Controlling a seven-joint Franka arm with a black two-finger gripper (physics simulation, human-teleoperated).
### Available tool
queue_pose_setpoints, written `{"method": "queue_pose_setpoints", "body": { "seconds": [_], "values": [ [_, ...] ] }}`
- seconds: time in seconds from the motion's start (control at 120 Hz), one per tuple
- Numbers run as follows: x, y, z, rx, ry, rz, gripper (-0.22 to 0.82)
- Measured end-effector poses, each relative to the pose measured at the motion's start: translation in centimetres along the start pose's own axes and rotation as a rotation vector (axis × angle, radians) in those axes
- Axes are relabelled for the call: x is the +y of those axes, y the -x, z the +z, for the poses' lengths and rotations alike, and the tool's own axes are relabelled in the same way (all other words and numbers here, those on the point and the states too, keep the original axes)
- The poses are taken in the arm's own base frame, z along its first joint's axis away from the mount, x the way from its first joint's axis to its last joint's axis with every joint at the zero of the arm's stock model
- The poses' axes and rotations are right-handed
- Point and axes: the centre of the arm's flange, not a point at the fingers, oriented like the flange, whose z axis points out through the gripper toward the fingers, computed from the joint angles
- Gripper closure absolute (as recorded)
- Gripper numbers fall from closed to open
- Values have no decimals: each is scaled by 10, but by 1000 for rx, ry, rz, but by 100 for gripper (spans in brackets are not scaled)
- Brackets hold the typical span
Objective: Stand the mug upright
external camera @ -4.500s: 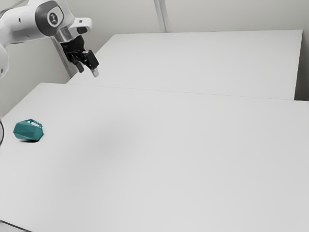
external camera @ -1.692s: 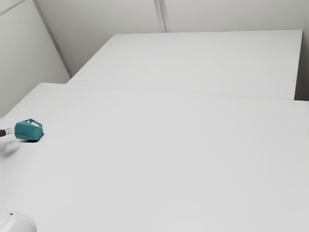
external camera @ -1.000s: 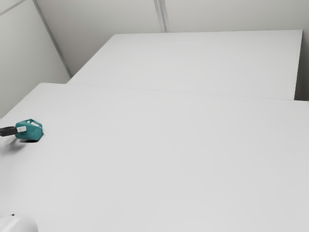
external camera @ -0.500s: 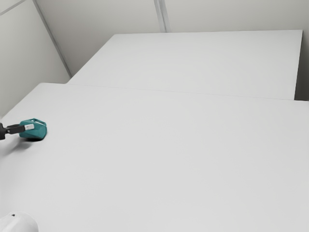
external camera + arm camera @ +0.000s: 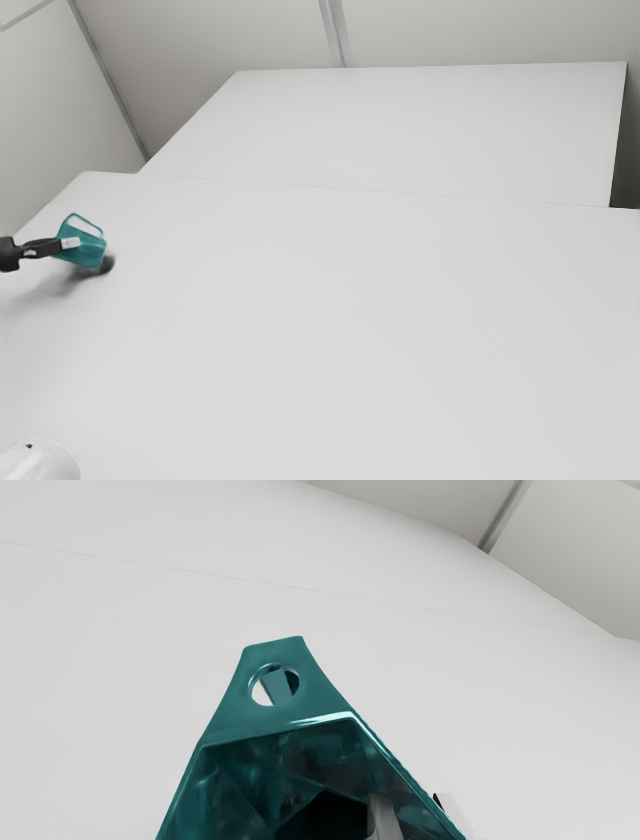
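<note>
Tilted mug (image 5: 88,252), one tool (image 5: 71,243) finger (image 5: 384,817) inside.

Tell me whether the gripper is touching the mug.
Touching. The wrist view shows the gripper with one finger inside the mug and one outside, pinching its wall; the exterior view shows the mug held tilted.

The hand (image 5: 71,244) is black; its fingertips (image 5: 386,817), pale grey; the rounded casing (image 5: 38,464), white, dark-dotted.
</note>
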Motion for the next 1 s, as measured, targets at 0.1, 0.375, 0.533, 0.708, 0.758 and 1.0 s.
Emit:
{"method": "queue_pose_setpoints", "body": {
  "seconds": [0.1,0.375,0.533,0.708,0.758,1.0],
  "values": [
    [1,-5,2,5,0,3,72],
    [15,-42,15,-20,-13,55,78],
    [50,-85,54,-106,-7,114,79],
    [118,-127,146,-237,30,165,78],
    [143,-134,173,-273,47,168,78],
    [269,-171,279,-559,71,281,78]
  ]
}}
